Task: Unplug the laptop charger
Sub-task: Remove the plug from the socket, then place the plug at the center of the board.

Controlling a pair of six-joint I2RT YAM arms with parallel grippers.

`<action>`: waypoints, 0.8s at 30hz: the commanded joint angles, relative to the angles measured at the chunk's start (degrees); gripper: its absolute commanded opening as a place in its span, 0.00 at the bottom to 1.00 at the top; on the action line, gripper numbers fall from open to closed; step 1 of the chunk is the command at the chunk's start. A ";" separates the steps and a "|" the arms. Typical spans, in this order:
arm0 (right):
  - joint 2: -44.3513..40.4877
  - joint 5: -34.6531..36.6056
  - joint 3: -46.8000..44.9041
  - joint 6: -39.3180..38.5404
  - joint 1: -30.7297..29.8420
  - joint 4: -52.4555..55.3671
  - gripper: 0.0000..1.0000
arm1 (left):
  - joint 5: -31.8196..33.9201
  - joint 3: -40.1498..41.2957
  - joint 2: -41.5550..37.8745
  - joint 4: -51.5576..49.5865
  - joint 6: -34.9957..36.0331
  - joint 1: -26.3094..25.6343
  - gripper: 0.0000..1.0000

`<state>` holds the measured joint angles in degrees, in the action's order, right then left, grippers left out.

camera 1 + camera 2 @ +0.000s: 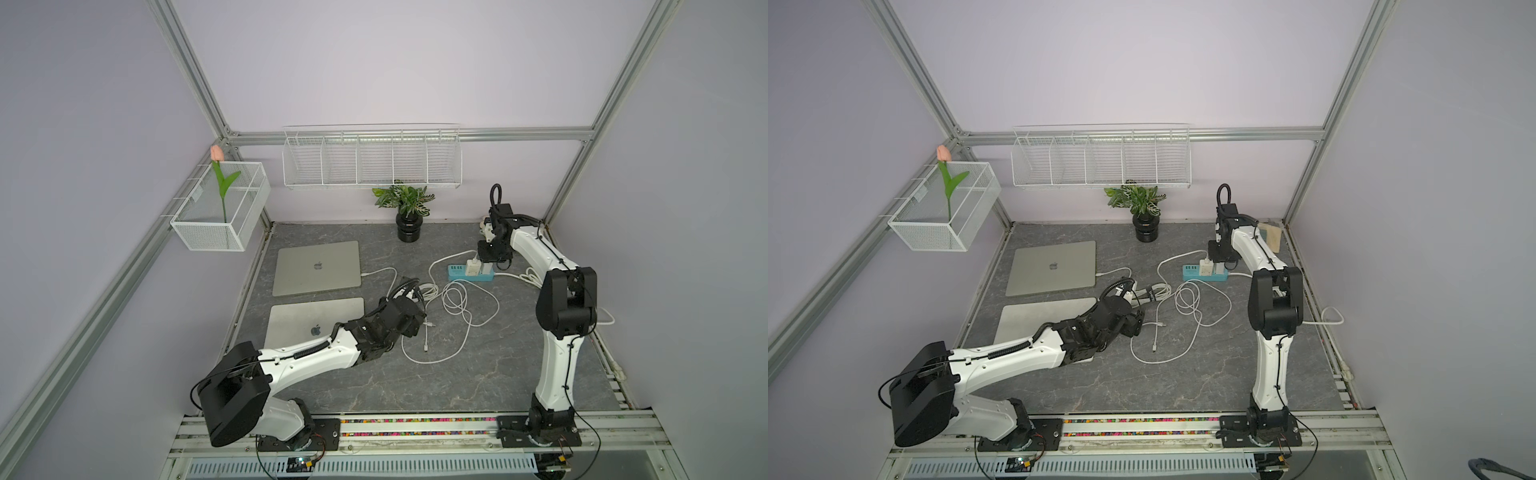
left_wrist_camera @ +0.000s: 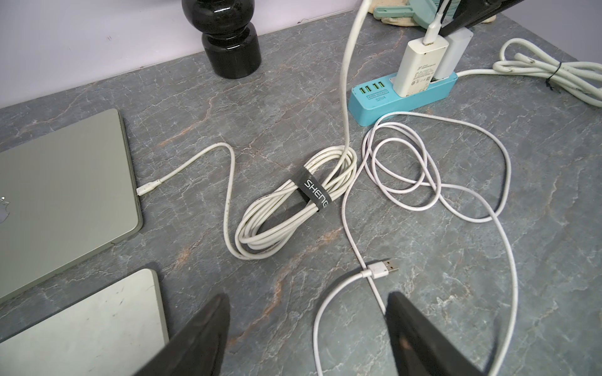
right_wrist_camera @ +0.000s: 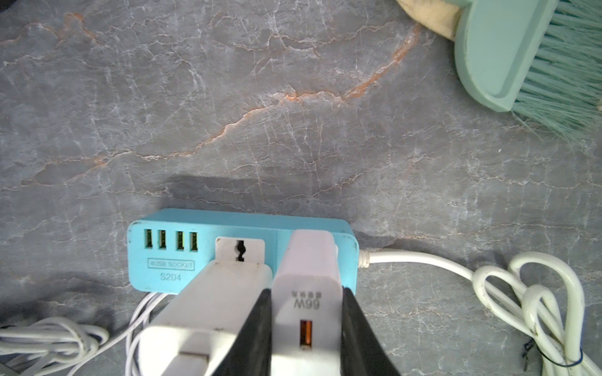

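A blue power strip (image 3: pixel 138 257) (image 1: pixel 457 271) lies at the back right of the table. Two adapters stand in it. The cream charger (image 3: pixel 221 302) (image 2: pixel 420 62) has a white cable running through a strapped bundle (image 2: pixel 293 201) to the far laptop (image 1: pixel 318 268). Beside it stands a grey 66W adapter (image 3: pixel 308 260) with an empty port. My right gripper (image 3: pixel 306 293) is shut on this grey adapter, one finger on each side. My left gripper (image 2: pixel 309 296) hovers open over the table, near a loose USB plug (image 2: pixel 381 268), holding nothing.
A second closed laptop (image 1: pixel 299 320) lies under my left arm. A black plant pot (image 1: pixel 409 226) stands at the back. A green brush (image 3: pixel 501 55) lies behind the strip, whose own coiled cord (image 3: pixel 537 293) trails right. Loose white cable loops (image 1: pixel 457 307) lie mid-table.
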<state>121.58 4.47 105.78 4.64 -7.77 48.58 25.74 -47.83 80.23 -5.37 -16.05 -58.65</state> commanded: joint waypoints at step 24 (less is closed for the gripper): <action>-45.51 -28.24 -48.79 8.97 -6.92 -16.96 0.29 | -6.01 5.10 -2.89 5.98 -6.52 12.88 0.77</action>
<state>77.67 -13.21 60.90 9.67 -11.90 39.72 21.69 -43.55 78.24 -1.69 -20.62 -46.98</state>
